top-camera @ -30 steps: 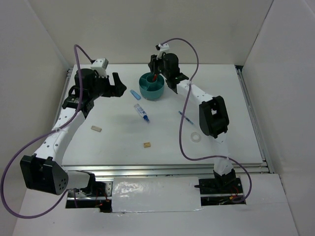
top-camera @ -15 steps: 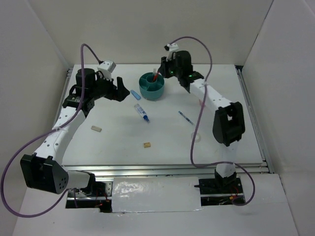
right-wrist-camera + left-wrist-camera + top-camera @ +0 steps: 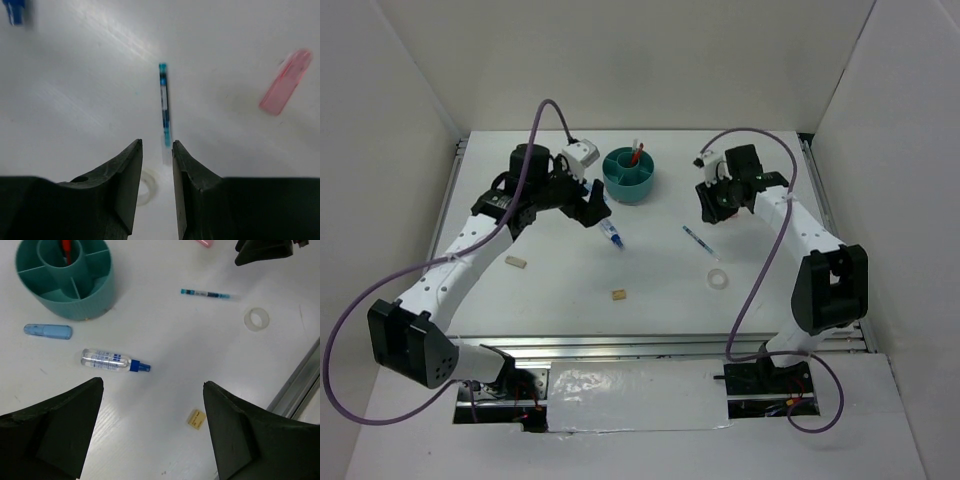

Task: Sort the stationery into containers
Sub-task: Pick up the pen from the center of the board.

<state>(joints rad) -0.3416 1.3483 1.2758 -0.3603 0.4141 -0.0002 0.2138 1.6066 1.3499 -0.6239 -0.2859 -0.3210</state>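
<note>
**Change of state, referred to the teal organiser (image 3: 629, 178)**

1. Right gripper (image 3: 156, 145): one second ago it hung over the organiser's central cup with a red pen at its fingertips. It has since withdrawn to the right of the organiser. Its jaws stand a narrow gap apart with nothing between them.
2. The red pen (image 3: 636, 153) now stands tilted in the central cup, free of both grippers.
3. In the right wrist view, a blue-white pen (image 3: 164, 103) lies on the table just beyond the fingertips, in line with the gap. This pen is to the right of and nearer than the organiser and has not shifted. A pink highlighter (image 3: 286, 81) lies to one side of it.
4. Left gripper (image 3: 152, 385): formerly well left of the organiser, it has advanced to its near-left side. Its jaws are spread wide and hold nothing.
5. Below the left gripper lie a light blue highlighter (image 3: 48, 331), just beside the organiser, and a clear bottle with a blue cap (image 3: 114, 361), slightly nearer. Both are untouched.
6. The tape ring (image 3: 719, 279) and two tan blocks (image 3: 515, 262) (image 3: 618, 295) remain well apart from the organiser on its near side, as before.
</note>
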